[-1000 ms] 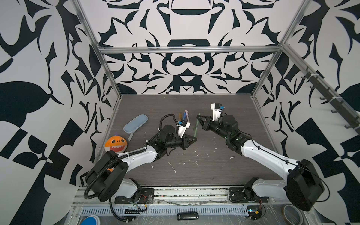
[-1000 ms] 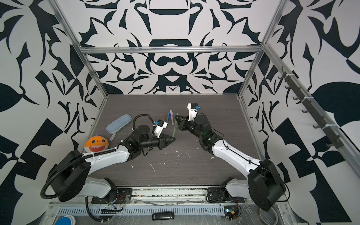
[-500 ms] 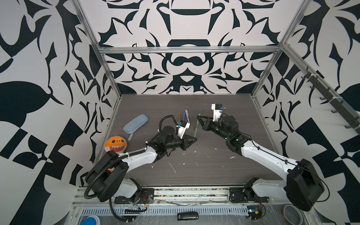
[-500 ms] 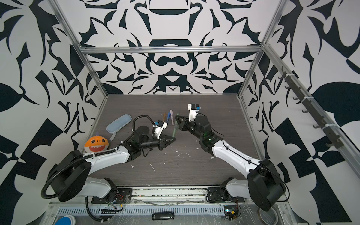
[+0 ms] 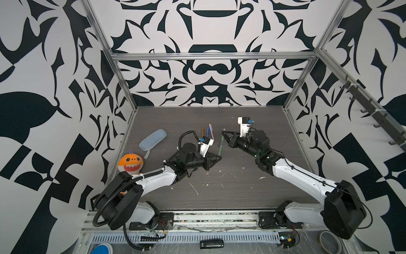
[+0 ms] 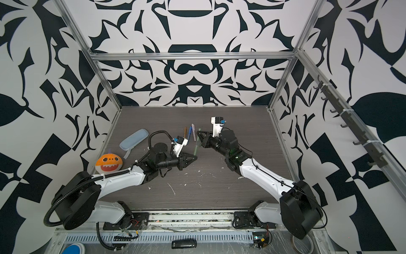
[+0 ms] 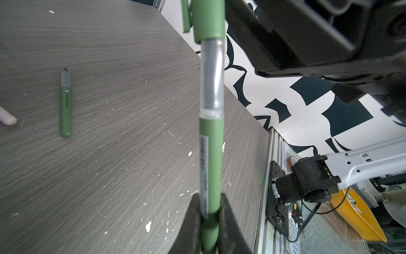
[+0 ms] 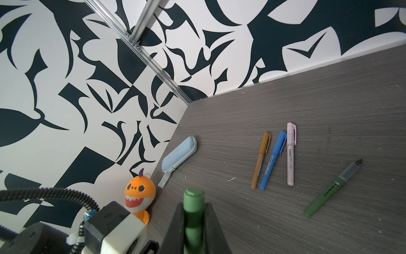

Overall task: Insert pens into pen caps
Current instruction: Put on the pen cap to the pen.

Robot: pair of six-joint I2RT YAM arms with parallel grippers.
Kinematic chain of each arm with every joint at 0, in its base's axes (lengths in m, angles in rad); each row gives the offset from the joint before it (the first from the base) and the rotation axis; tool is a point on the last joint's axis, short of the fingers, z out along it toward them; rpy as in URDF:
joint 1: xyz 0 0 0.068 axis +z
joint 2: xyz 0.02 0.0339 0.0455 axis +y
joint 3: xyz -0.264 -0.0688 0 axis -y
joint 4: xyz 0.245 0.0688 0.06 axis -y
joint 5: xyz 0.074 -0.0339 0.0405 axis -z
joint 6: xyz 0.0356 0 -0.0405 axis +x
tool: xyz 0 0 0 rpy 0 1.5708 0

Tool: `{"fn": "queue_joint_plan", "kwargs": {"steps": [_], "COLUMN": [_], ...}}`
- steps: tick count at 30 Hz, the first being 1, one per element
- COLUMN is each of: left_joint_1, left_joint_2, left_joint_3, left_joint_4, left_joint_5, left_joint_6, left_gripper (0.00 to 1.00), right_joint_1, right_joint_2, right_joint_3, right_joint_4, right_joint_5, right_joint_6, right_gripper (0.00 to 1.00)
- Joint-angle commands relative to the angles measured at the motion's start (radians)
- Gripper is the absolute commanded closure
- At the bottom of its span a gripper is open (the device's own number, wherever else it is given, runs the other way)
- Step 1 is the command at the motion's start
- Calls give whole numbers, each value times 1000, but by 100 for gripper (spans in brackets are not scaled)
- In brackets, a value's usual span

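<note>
White flecks [image 5: 194, 188] lie scattered over the front of the grey bench [image 5: 219, 198]. Just past them the left arm [image 5: 153, 178] reaches in. The left jaws are closed tight on the rear end of a green pen [image 7: 211, 165], which is held clear of the bench and points away toward the right arm [image 5: 292, 176]. Level with them, at the left edge, sits an orange toy [image 5: 130, 163] with a toothy mouth.

A green cap [image 7: 206, 19] sits over the pen's tip. A clear collar shows between cap and green barrel, so the cap is not pushed fully home. The right jaws are clamped on that cap.

Farther back on the left a pale blue pencil case [image 5: 153, 139] lies near the wall. Beyond the jaws, three capped pens lie side by side on the bench: an orange-brown pen [image 8: 260, 160], a blue pen [image 8: 272, 160] and a pale pink pen [image 8: 291, 154]. A second green pen [image 8: 329, 189] lies apart from them, uncapped, its dark tip bare.
</note>
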Motion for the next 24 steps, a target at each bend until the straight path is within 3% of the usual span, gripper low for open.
{"fn": "queue_joint_plan", "kwargs": {"steps": [1, 9, 15, 24], "left_joint_1": [2, 3, 4, 5], "left_joint_2": [-28, -37, -13, 9], "left_joint_3": [4, -4, 15, 92], "left_joint_4": [90, 81, 122, 153], "left_joint_5": [-17, -26, -70, -94], "left_joint_6": [4, 5, -33, -52], "left_gripper": [100, 100, 100, 100], "right_joint_1": [2, -19, -16, -3], "right_joint_2": [-13, 0, 12, -19], "right_joint_3": [32, 34, -54, -78], "right_joint_4": [-46, -40, 104, 76], "right_joint_5": [-75, -108, -131, -121], "right_joint_6": [-18, 1, 55, 3], "right_gripper": [93, 93, 92, 90]}}
